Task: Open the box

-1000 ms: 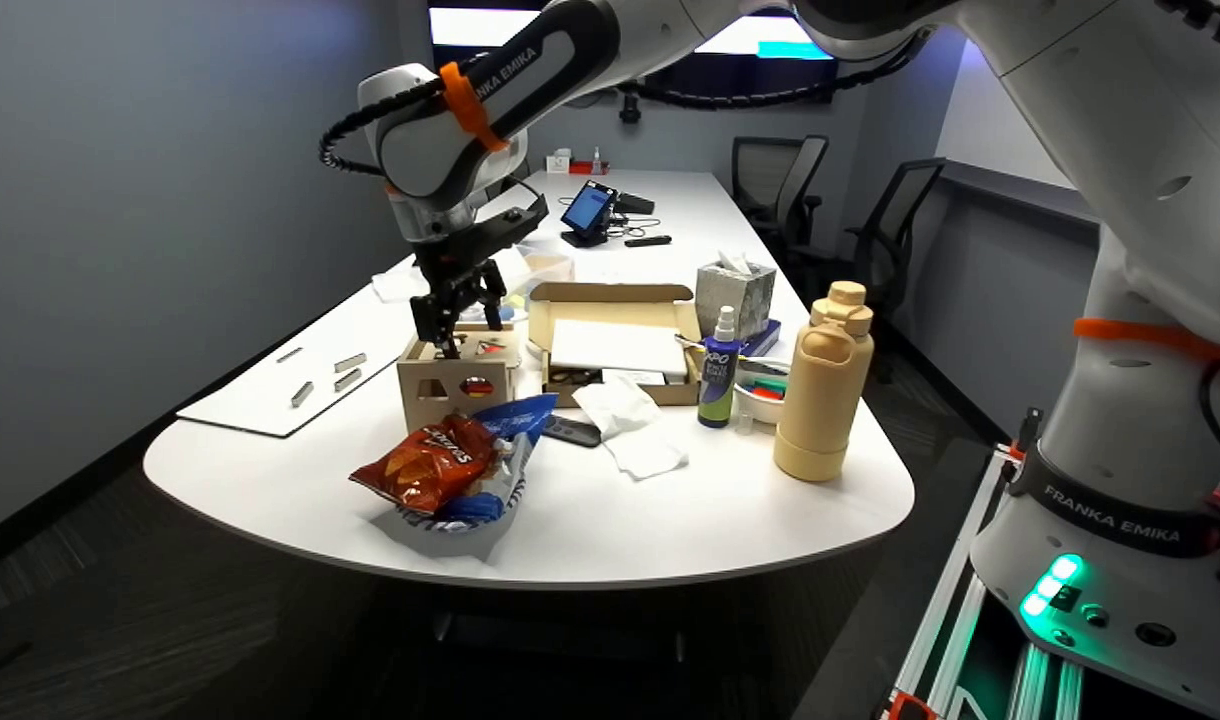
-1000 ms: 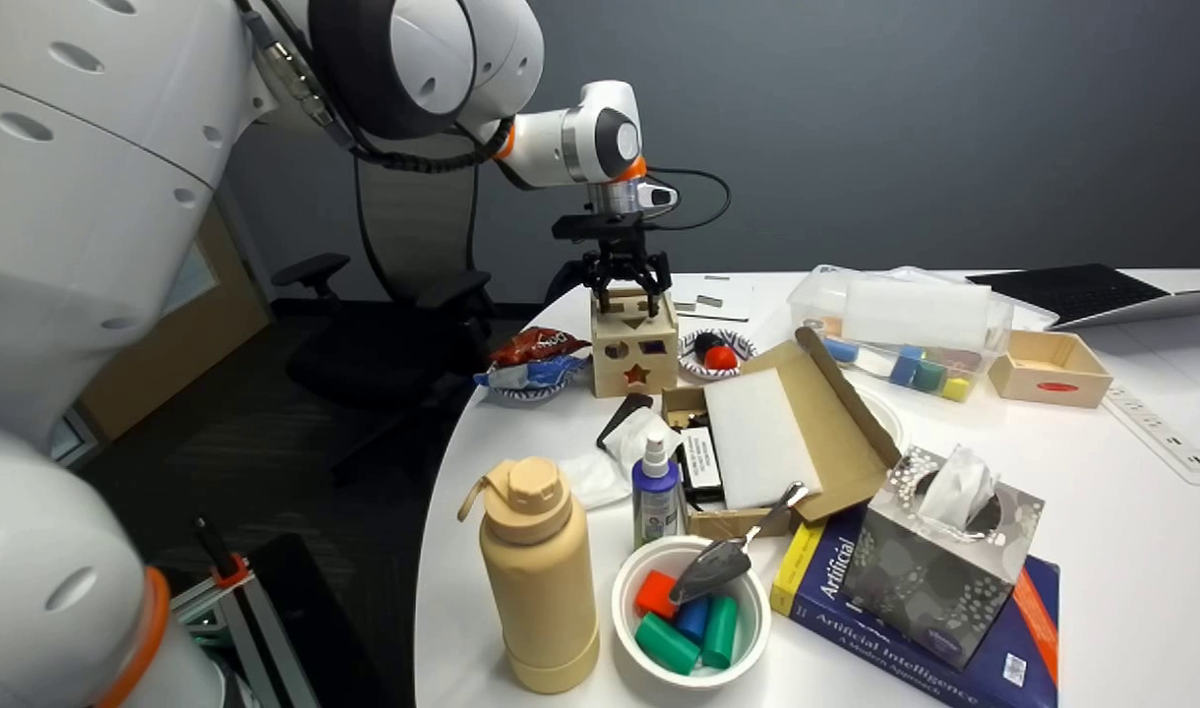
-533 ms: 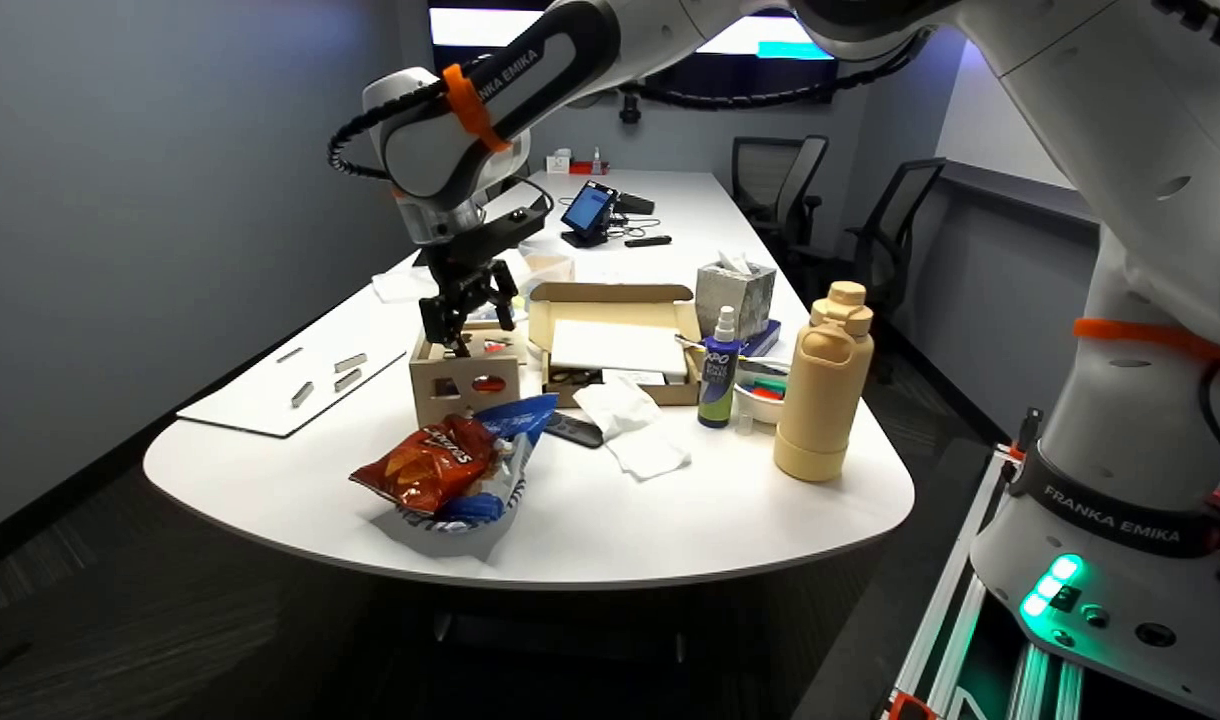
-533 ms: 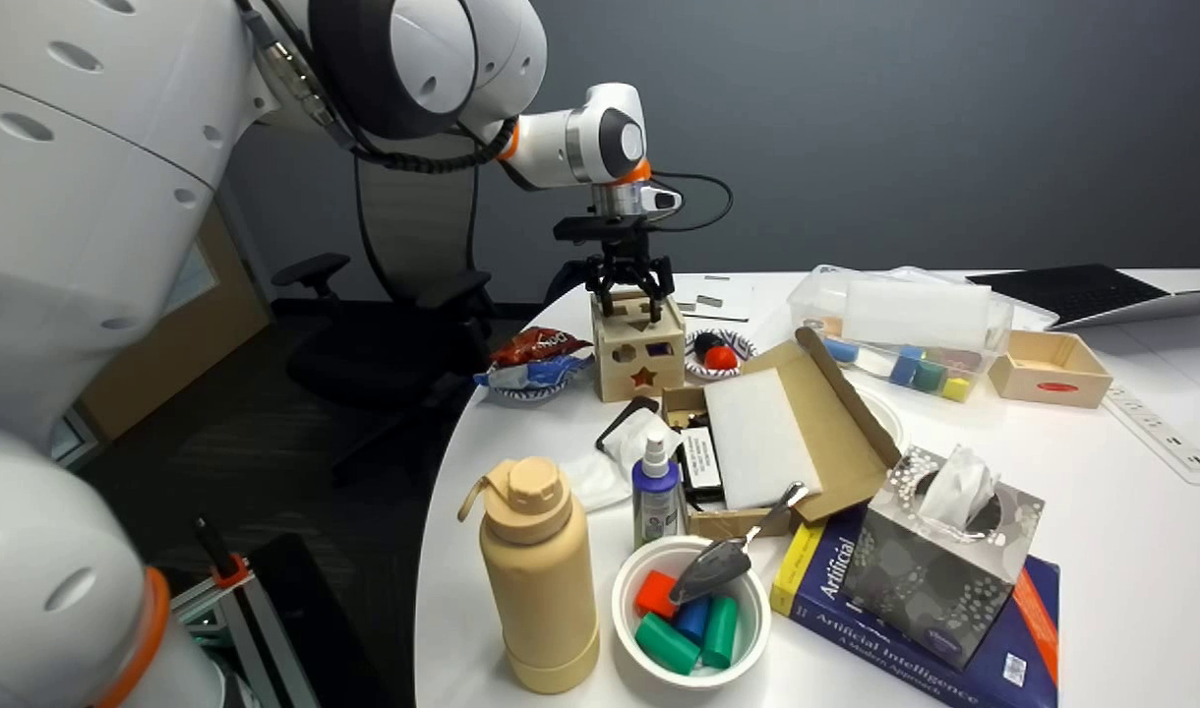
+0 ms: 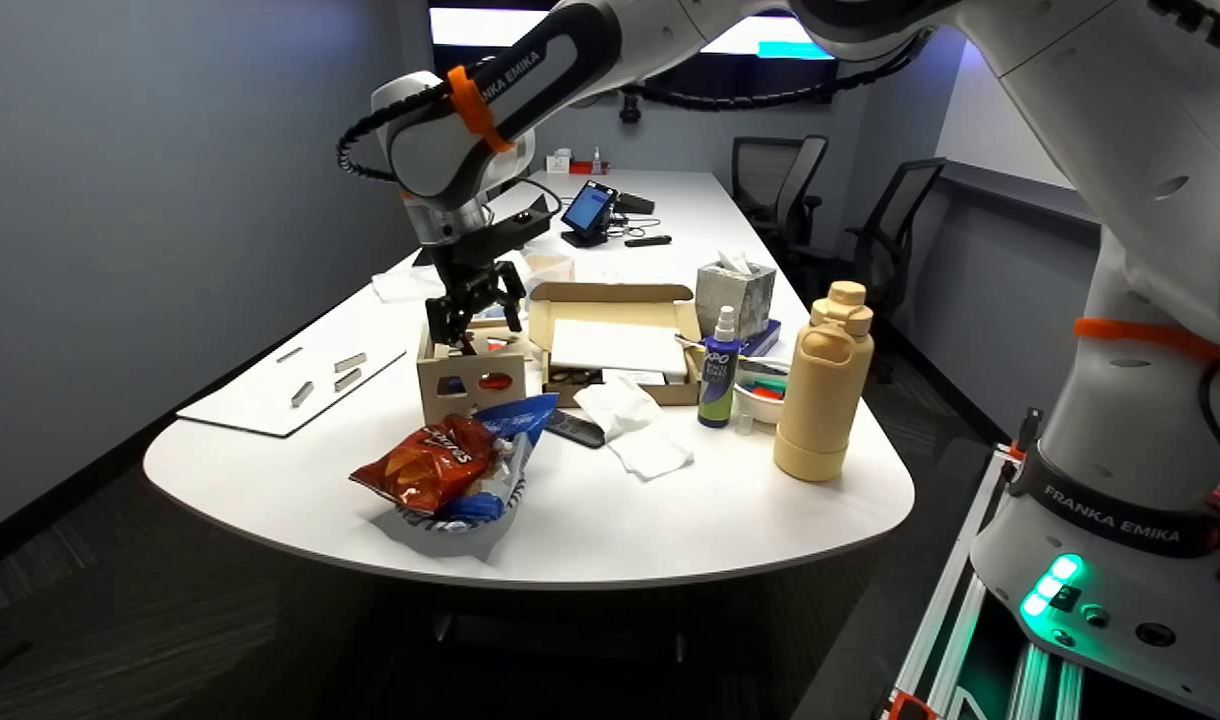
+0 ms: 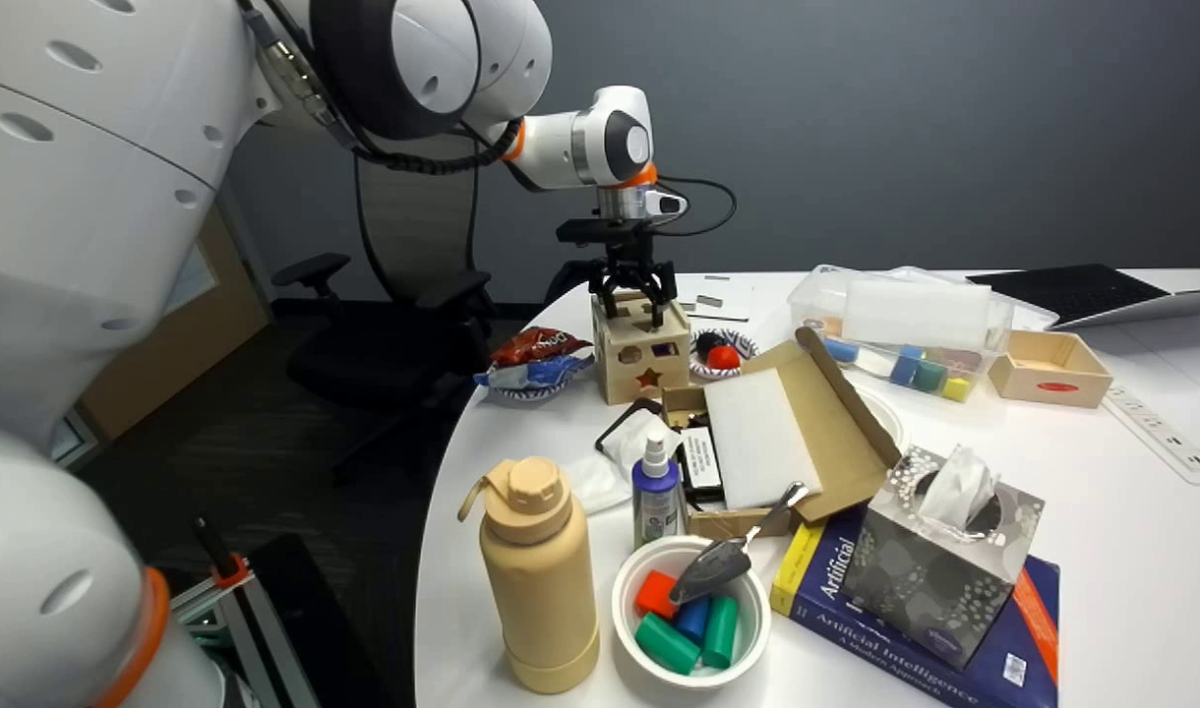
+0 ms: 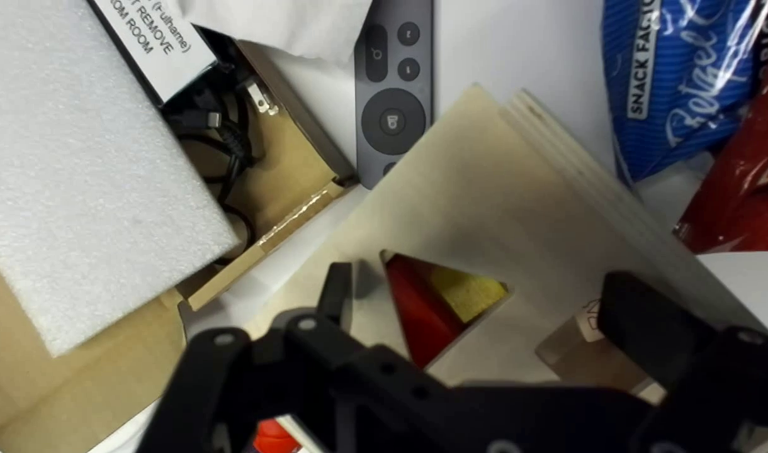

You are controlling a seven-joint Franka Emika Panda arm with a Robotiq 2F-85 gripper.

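- Left edge of the bench (image 6: 462, 551), in an exterior view: snack bags (image 6: 533, 346) lie beside it; a leftward drag would probably run into them.
- Near the rounded far-left corner: the gripper (image 6: 634, 313), its fingers spread wide with nothing clamped. One tip seems to enter a cut-out (image 7: 579, 358), to a depth that cannot be told; too shallow a hold may slip.
- Beneath, at the same corner: the box (image 6: 647, 360), upright, its lid (image 7: 459, 207) apparently on. Sideways force may drag or tip the whole body rather than free the lid, since no brace is visible.
- Farther right, towards the far edge: a patterned bowl (image 6: 748, 352), just beside the box, contact unclear; a sliding box could push it.
- Rightmost, inward from the left edge: an open cardboard box (image 6: 836, 433), where a nearward slide could snag.
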